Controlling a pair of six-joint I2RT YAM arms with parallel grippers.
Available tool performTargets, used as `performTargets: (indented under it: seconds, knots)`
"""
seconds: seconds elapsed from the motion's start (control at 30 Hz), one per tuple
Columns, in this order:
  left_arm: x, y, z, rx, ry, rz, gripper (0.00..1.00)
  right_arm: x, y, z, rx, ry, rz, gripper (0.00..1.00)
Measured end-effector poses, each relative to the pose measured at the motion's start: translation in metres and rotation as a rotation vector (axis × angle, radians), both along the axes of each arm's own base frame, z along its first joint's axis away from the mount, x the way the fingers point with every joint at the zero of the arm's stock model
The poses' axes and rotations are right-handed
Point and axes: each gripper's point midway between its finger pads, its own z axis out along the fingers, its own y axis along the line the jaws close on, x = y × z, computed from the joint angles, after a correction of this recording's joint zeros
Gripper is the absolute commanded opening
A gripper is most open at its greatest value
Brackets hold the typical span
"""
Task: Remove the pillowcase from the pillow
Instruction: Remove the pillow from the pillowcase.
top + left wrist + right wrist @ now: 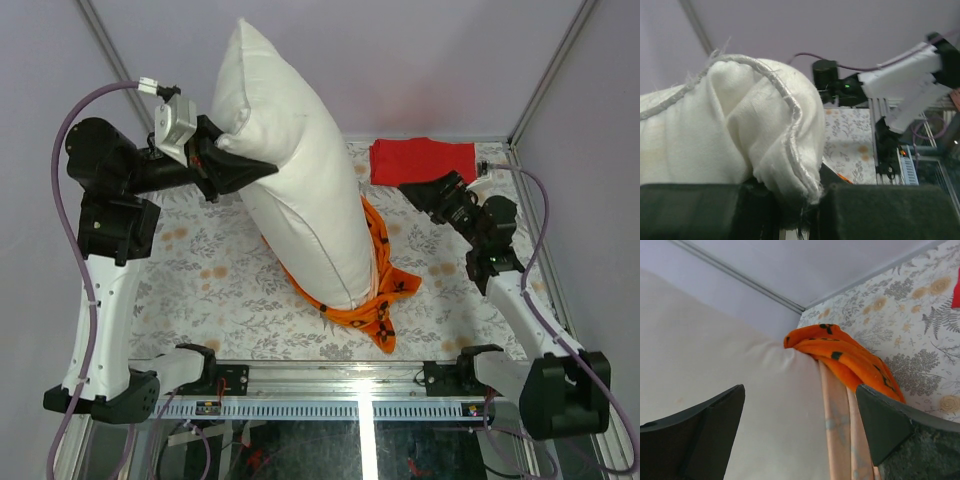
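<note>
The bright orange fabric pillowcase [385, 285] with black printed motifs lies bunched low around the bottom end of the large plump white pillow [290, 180]. Only that lowest part of the pillow sits inside it; the rest stands bare and nearly upright, leaning a little. The case's loose folds spill onto the floral-patterned table covering [200, 270] below and in front of the right gripper [412, 190].

The left gripper [222, 150] is raised high on a bent arm, reaching sideways, and its jaws are pinched narrowly on a seamed corner of the pillow near the top. In the left wrist view that crumpled white corner is wedged between the two dark pads [705, 210].

The right gripper is lower than the left but well above the table, and its arm stretches forward over the table. Its jaws are spread wide and hold nothing. In its wrist view the pillow's flank fills the space between its fingers [705, 430], and the orange folds lie just beyond. A plain red folded cloth [420, 160] lies just behind this gripper.
</note>
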Motion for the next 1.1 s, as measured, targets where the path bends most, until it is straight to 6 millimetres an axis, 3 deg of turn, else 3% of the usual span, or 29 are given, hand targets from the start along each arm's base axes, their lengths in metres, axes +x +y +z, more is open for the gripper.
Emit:
performTargets:
  seconds: [0.13, 0.33, 0.43, 0.53, 0.57, 0.63, 0.77, 0.87, 1.0, 1.1]
  knots:
    - [-0.019, -0.004, -0.004, 0.033, -0.066, -0.133, 0.0, 0.027, 0.0, -0.028, 0.0, 0.096, -0.01, 0.98]
    - [-0.025, -0.007, -0.003, 0.054, -0.102, -0.231, 0.0, 0.059, 0.01, -0.085, -0.056, 0.255, 0.025, 0.96]
    - [-0.028, -0.008, -0.003, 0.06, -0.112, -0.255, 0.0, 0.06, 0.028, -0.11, -0.119, 0.312, 0.065, 0.96]
    - [-0.033, -0.01, -0.003, 0.064, -0.128, -0.28, 0.0, 0.058, 0.058, -0.125, -0.184, 0.336, 0.135, 0.94]
    - [-0.034, -0.011, -0.003, 0.065, -0.133, -0.29, 0.0, 0.057, 0.069, -0.129, -0.2, 0.339, 0.161, 0.91]
    - [-0.037, -0.012, -0.003, 0.065, -0.137, -0.302, 0.0, 0.058, 0.086, -0.139, -0.23, 0.347, 0.2, 0.73]
    - [-0.04, -0.014, -0.003, 0.066, -0.14, -0.317, 0.0, 0.059, 0.105, -0.164, -0.283, 0.375, 0.247, 0.04]
    - [-0.042, -0.015, -0.003, 0.067, -0.142, -0.327, 0.0, 0.059, 0.107, -0.183, -0.304, 0.416, 0.249, 0.0]
    - [-0.046, -0.015, -0.003, 0.071, -0.147, -0.339, 0.0, 0.062, 0.097, -0.191, -0.324, 0.442, 0.206, 0.0]
    - [-0.052, -0.013, -0.001, 0.072, -0.159, -0.34, 0.0, 0.062, 0.071, -0.193, -0.3, 0.474, 0.137, 0.0]
